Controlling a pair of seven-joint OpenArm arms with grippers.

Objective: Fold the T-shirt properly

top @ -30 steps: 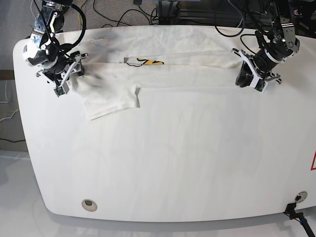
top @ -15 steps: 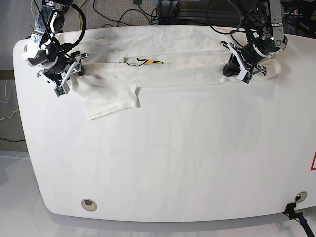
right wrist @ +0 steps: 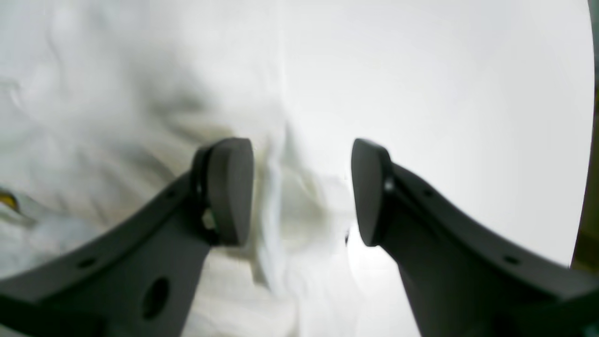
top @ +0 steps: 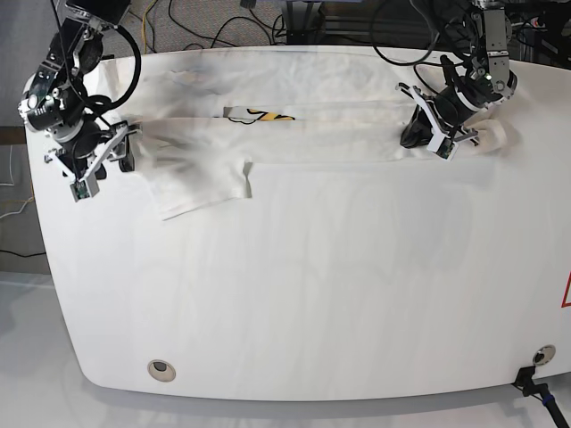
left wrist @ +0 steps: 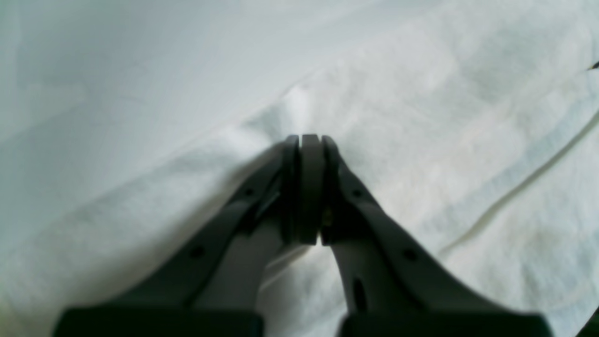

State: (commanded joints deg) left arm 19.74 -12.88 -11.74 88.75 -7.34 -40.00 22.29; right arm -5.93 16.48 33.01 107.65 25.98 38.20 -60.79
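Note:
The T-shirt (top: 321,134) lies as a long white folded band across the far half of the table, one sleeve (top: 201,183) sticking out toward me and a bit of yellow print (top: 259,113) showing. At the shirt's right end, my left gripper (top: 412,135) is shut, and the cloth (left wrist: 421,117) puckers up to its tips (left wrist: 304,138). A small bunch of cloth (top: 495,134) sits just beyond it. My right gripper (top: 111,165) stands open at the shirt's left end. In the right wrist view the cloth's edge (right wrist: 276,224) runs between its spread fingers (right wrist: 302,187).
The white tabletop (top: 339,285) stretches toward me from the shirt. A round hole (top: 161,368) sits near the front left corner, and a black fitting (top: 535,383) at the front right. Dark cables (top: 232,27) lie behind the table's far edge.
My left gripper has moved left along the shirt's right end and stays shut. My right gripper has drawn back to the left and toward me, off the cloth near the sleeve.

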